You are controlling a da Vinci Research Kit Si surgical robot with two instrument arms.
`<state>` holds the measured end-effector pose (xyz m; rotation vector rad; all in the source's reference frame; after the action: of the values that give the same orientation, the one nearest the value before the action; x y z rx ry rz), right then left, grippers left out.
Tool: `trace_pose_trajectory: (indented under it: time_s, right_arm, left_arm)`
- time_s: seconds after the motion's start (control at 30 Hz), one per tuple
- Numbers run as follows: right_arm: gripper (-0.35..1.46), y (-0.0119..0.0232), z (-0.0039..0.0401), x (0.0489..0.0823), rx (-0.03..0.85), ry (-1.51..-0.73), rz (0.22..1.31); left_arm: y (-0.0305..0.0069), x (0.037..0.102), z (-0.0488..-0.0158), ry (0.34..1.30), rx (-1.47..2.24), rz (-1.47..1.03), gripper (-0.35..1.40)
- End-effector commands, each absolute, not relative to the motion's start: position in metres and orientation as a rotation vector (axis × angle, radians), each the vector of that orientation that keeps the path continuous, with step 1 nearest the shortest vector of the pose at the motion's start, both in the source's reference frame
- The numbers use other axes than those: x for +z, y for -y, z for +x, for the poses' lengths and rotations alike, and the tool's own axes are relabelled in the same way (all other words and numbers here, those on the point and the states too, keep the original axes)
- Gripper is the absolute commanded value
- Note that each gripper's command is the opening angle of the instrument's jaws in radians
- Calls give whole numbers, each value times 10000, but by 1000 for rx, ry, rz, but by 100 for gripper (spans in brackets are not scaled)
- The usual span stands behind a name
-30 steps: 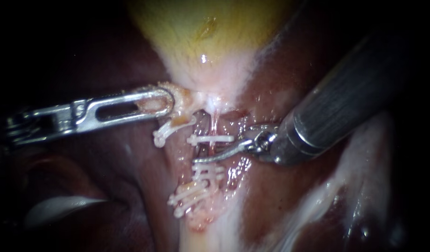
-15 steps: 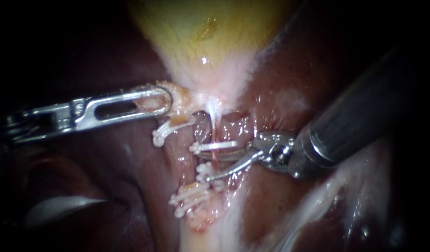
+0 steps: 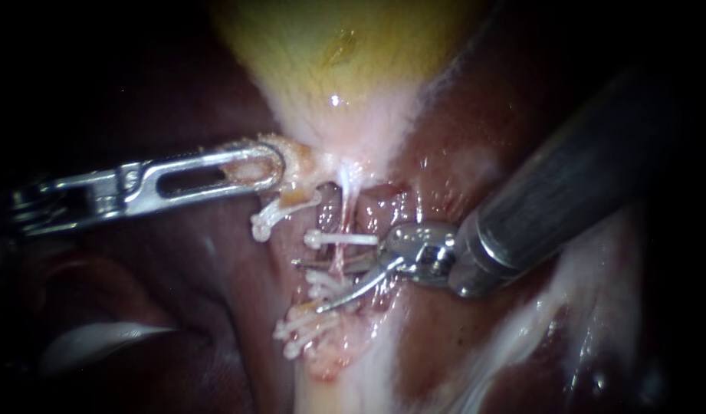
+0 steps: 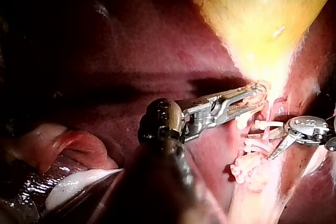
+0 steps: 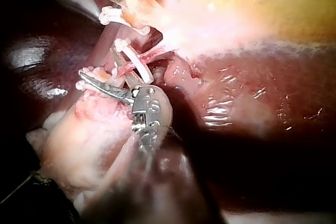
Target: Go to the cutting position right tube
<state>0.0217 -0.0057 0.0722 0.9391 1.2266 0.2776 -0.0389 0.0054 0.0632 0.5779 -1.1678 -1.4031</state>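
On the liver point(image 3: 475, 337), below the tapering gallbladder point(image 3: 337, 54), your right instrument point(image 3: 307, 286) is holding its jaws spread, nothing gripped, while your left instrument point(image 3: 272, 167) is pinching pale tissue point(image 3: 297, 162) at the gallbladder's neck. The thin right tube point(image 3: 342, 218) is running down from that neck to the spread jaws, lying between one white clip point(image 3: 341, 239) above them and clustered clips point(image 3: 310, 326) below.

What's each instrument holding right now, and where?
Left instrument grips the gallbladder at its pale neck. Right instrument holds nothing; its jaws stand open by the clips.
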Motion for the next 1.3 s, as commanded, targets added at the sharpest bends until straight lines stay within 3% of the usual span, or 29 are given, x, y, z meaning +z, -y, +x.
trace_pose_trajectory:
  time_s: [0.03,0.53,1.3]
  right_arm:
    - [129,56,219,722,287,-1232,934]
    - [138,51,236,727,330,-1301,912]
    - [141,56,245,729,396,-1275,957]
  left_arm:
    - [-54,632,-389,1167,-1403,578,-35]
    - [-54,632,-390,1167,-1404,577,-35]
    - [-54,632,-391,1168,-1404,576,-35]
